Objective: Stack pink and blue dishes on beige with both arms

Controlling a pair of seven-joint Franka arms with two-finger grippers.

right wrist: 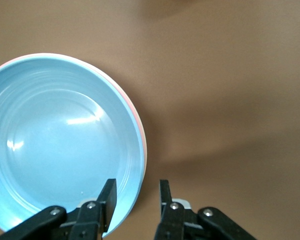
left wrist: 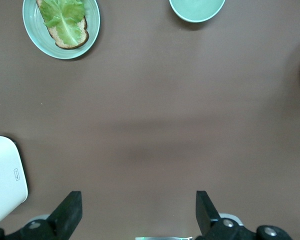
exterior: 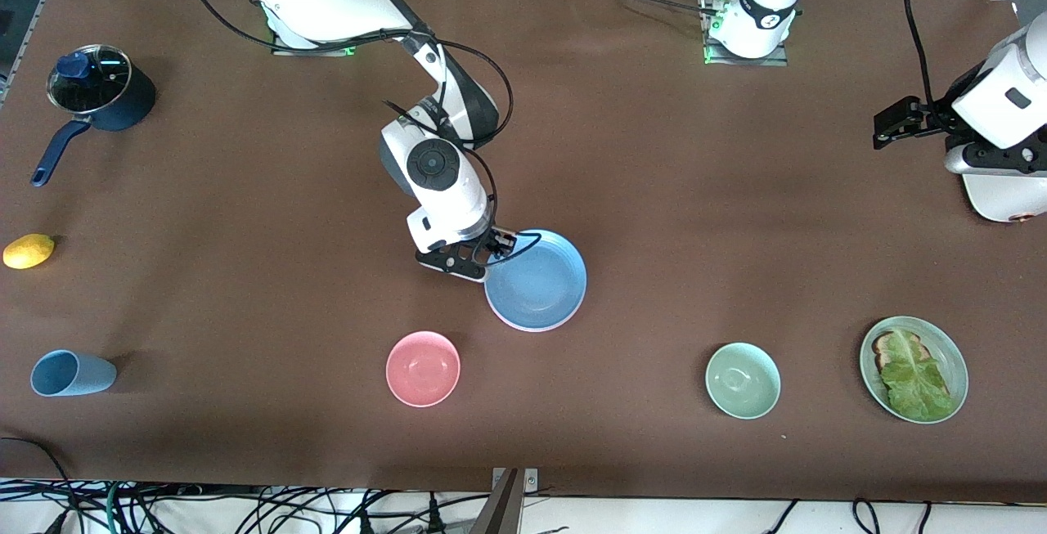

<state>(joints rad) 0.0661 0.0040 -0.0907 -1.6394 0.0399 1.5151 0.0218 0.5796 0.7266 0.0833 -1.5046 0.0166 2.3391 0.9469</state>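
Observation:
The dusty blue plate lies near the table's middle. In the right wrist view the blue plate sits on the pink plate, of which only a thin rim shows. The beige plate is hidden or out of view. My right gripper is low at the blue plate's rim. Its jaws straddle that rim, one finger over the plate's inside and one outside it, with a gap to the outer finger, so it is open. My left gripper waits high over the left arm's end of the table, open and holding nothing.
A small pink bowl and a pale green bowl stand nearer the front camera. A green plate with toast and lettuce lies toward the left arm's end. A blue cup, a lemon and a lidded dark pot are at the right arm's end.

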